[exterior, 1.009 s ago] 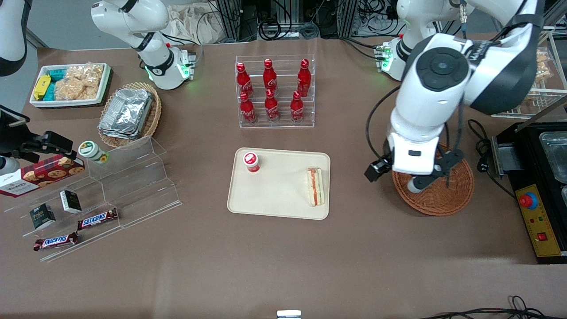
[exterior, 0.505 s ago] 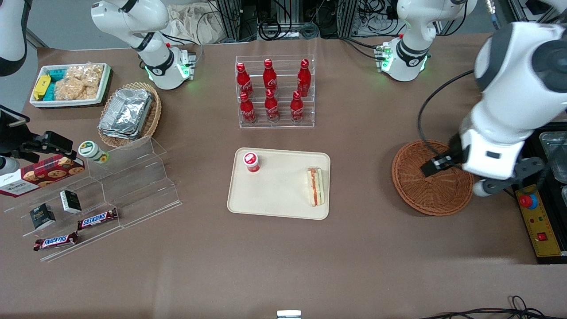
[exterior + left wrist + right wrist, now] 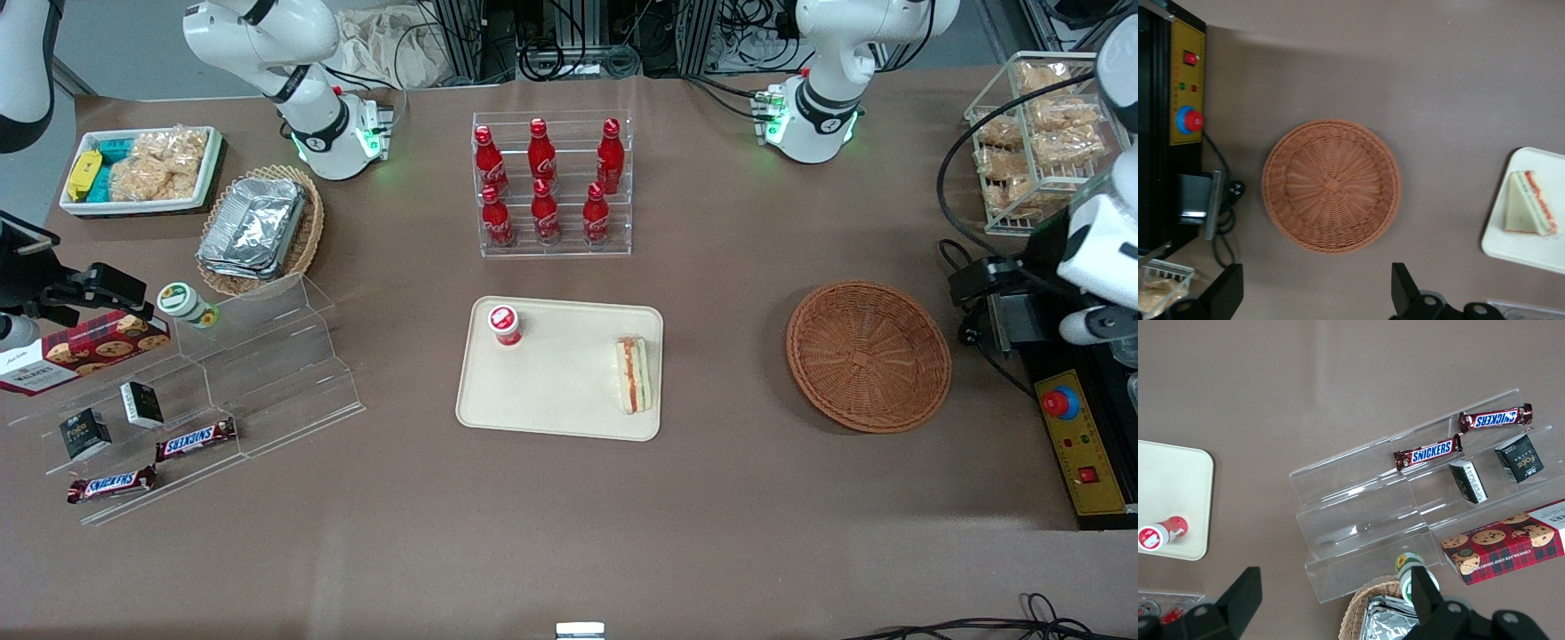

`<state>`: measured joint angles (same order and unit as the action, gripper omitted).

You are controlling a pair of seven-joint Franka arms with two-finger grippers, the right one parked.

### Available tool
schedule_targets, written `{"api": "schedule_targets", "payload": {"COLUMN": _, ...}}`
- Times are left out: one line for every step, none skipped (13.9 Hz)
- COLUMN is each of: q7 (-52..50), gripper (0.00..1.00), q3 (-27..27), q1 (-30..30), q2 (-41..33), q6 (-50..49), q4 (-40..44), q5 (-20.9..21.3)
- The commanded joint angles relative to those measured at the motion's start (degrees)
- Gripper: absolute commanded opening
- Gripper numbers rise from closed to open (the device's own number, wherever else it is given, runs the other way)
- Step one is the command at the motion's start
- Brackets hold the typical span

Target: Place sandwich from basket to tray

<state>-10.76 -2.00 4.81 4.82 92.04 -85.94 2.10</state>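
The sandwich (image 3: 634, 374) lies flat on the tray (image 3: 551, 391), against the rim on the side toward the basket (image 3: 869, 356), which sits bare on the table well apart from the tray. The left arm's gripper (image 3: 1313, 293) hangs high above the basket with its jaws spread wide and nothing between its fingers (image 3: 1400, 288).

The left arm (image 3: 1102, 240) has glossy white shells with dark grey joint bands and a black cable looping beside its wrist. Its round white base (image 3: 813, 124) on the counter carries a black ring and glowing green lights. The end effector (image 3: 1315, 300) has two black, wedge-shaped fingers (image 3: 1401, 290), spread wide.
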Motion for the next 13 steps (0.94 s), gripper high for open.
{"api": "schedule_targets", "payload": {"q7": 3.46, "gripper": 1.0, "q3": -1.95, "q1": 1.08, "q2": -5.77, "q6": 0.41, "q4": -6.42, "q5": -0.87}}
{"api": "schedule_targets", "payload": {"q7": 4.78, "gripper": 1.0, "q3": -2.48, "q1": 1.0, "q2": -6.92, "q6": 0.42, "q4": -7.65, "q5": -0.87}}
{"api": "schedule_targets", "payload": {"q7": 5.48, "gripper": 1.0, "q3": -2.75, "q1": 0.91, "q2": -7.71, "q6": 0.33, "q4": -8.62, "q5": -0.87}}
{"api": "schedule_targets", "payload": {"q7": 5.58, "gripper": 1.0, "q3": -2.75, "q1": 0.65, "q2": -7.46, "q6": 0.15, "q4": -8.19, "q5": -0.87}}
{"api": "schedule_targets", "payload": {"q7": 5.75, "gripper": 1.0, "q3": -2.75, "q1": 0.47, "q2": -7.28, "q6": 0.15, "q4": -7.93, "q5": -0.61}}
{"api": "schedule_targets", "payload": {"q7": 5.84, "gripper": 1.0, "q3": -2.66, "q1": 0.38, "q2": -7.19, "q6": 0.07, "q4": -7.58, "q5": -0.52}}
{"api": "schedule_targets", "payload": {"q7": 5.84, "gripper": 1.0, "q3": -2.57, "q1": 0.29, "q2": -7.11, "q6": 0.06, "q4": -7.14, "q5": -0.61}}
{"api": "schedule_targets", "payload": {"q7": 5.76, "gripper": 1.0, "q3": -2.31, "q1": -0.84, "q2": -7.02, "q6": -0.02, "q4": -6.44, "q5": -0.61}}
{"api": "schedule_targets", "payload": {"q7": 5.76, "gripper": 1.0, "q3": -2.31, "q1": -1.02, "q2": -7.02, "q6": -0.11, "q4": -6.43, "q5": -0.78}}
{"api": "schedule_targets", "payload": {"q7": 5.84, "gripper": 1.0, "q3": -2.31, "q1": -1.03, "q2": -7.1, "q6": -0.2, "q4": -6.43, "q5": -0.78}}
{"api": "schedule_targets", "payload": {"q7": 5.76, "gripper": 1.0, "q3": -2.31, "q1": -0.94, "q2": -7.1, "q6": -0.2, "q4": -6.43, "q5": -0.78}}
{"api": "schedule_targets", "payload": {"q7": 5.76, "gripper": 1.0, "q3": -2.31, "q1": -0.94, "q2": -7.19, "q6": -0.2, "q4": -6.43, "q5": -0.78}}
{"api": "schedule_targets", "payload": {"q7": 5.67, "gripper": 1.0, "q3": -2.31, "q1": -1.02, "q2": -7.19, "q6": -0.2, "q4": -6.43, "q5": -0.78}}
